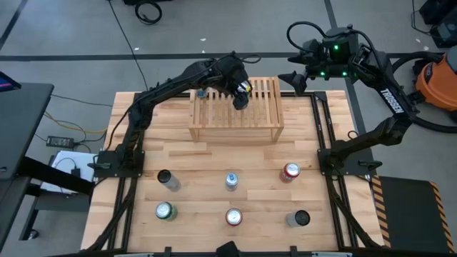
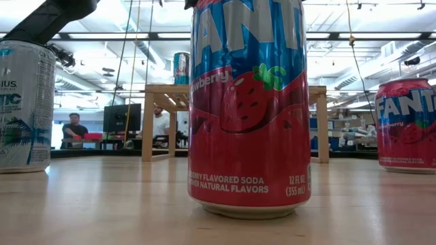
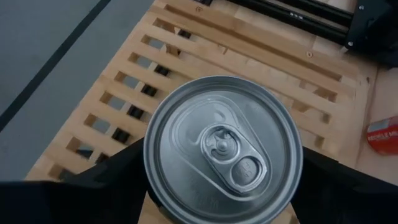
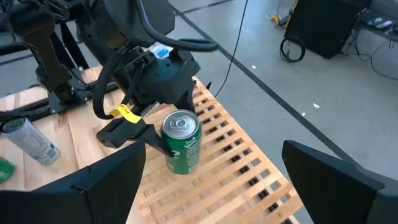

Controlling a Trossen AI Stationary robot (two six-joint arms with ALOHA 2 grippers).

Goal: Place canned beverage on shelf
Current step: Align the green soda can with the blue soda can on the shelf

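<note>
Both arms are dark, nearly black, built of slim tubular links between bulkier rounded joint housings. The right arm [image 1: 371, 78] carries white block lettering along its long link, and green indicator lights glow at its wrist end. The left arm [image 1: 168, 89] has a black braided cable looping over its wrist housing, with a small yellow tag fixed near the base of its fingers [image 4: 134, 134]. Those fingers are flat, matte black and angular. Each arm rises from a black base plate.

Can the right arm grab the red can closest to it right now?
Probably yes. The right gripper hangs open beyond the shelf, holding nothing, and the red can stands alone on bare table on that arm's side, nothing blocking it.
</note>
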